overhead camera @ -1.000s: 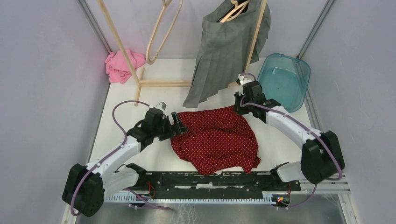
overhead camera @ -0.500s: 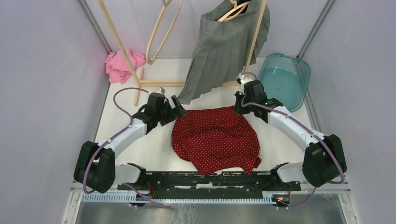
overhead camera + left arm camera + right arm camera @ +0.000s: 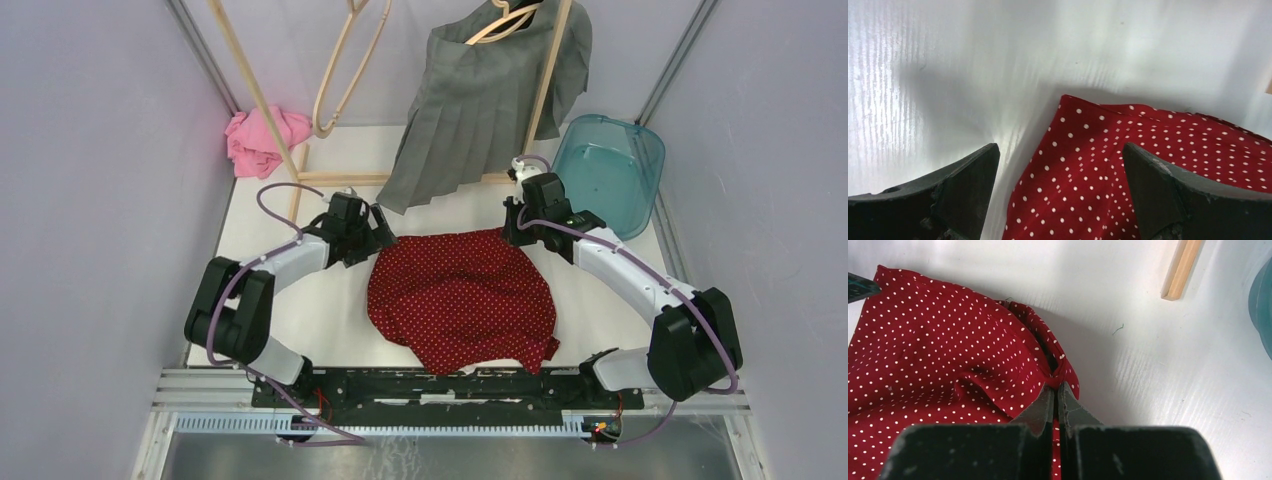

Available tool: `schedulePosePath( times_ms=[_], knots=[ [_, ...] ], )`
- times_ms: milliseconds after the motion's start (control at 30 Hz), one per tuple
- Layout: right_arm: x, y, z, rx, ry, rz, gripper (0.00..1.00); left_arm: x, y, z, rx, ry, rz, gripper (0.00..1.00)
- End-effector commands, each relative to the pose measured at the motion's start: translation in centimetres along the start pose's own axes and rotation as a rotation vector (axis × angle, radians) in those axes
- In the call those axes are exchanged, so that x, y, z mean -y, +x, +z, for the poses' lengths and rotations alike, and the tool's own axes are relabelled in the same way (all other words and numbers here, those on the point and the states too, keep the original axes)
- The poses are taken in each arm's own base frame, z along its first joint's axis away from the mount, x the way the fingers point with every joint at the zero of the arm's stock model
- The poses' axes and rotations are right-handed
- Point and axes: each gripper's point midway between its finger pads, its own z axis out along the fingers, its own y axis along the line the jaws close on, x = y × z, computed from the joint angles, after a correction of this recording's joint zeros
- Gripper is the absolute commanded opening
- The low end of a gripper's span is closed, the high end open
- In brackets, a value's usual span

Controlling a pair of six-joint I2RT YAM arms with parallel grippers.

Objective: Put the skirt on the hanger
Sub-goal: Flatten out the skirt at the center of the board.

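- The red dotted skirt [image 3: 460, 295] lies loosely rumpled on the white table [image 3: 300, 320], between the two grippers and in front of the wooden rack [image 3: 255, 95].
- The right gripper [image 3: 1057, 390] is pinched together on a folded edge at the skirt's far right corner.
- The left gripper [image 3: 1059, 150] stands wide apart over the far left corner, one finger above bare table and the other above cloth. It holds nothing, and I cannot tell whether it touches the skirt.
- The cloth looks thin, soft and light. It will likely sag and bunch, and will not keep any shape of its own.
- Held by one corner alone, the skirt would probably hang in a rope. A hold at both far corners should spread that edge open.
- The doubled, seamed edge gives the thickest bite and is the least likely to slip.
- The empty hanger [image 3: 345, 70] hangs at the back left, well apart from the skirt. Light cloth may slide off its smooth wood.
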Motion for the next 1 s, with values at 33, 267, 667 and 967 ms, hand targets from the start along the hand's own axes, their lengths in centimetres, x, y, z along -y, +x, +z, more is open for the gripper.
schedulePosePath(
  times_ms=[33,267,667,967],
  knots=[
    [-0.8,-0.4,-0.4,0.021,-0.034,0.015,0.01,0.9,-0.9,1.7,0.021,0.042,0.046,0.99],
    [-0.9,-0.4,-0.6,0.02,-0.043,0.011,0.01,1.3,0.2,3.8,-0.048,0.075,0.065,0.8],
    [-2.1,-1.6,-3.0,0.039,-0.096,-0.003,0.01,2.6,0.0,-1.3,-0.02,0.147,0.086,0.03],
    [-3.8,-3.5,-8.6,0.112,-0.174,-0.005,0.01,5.2,-3.7,-11.9,0.171,0.236,0.091,0.03]
  ],
)
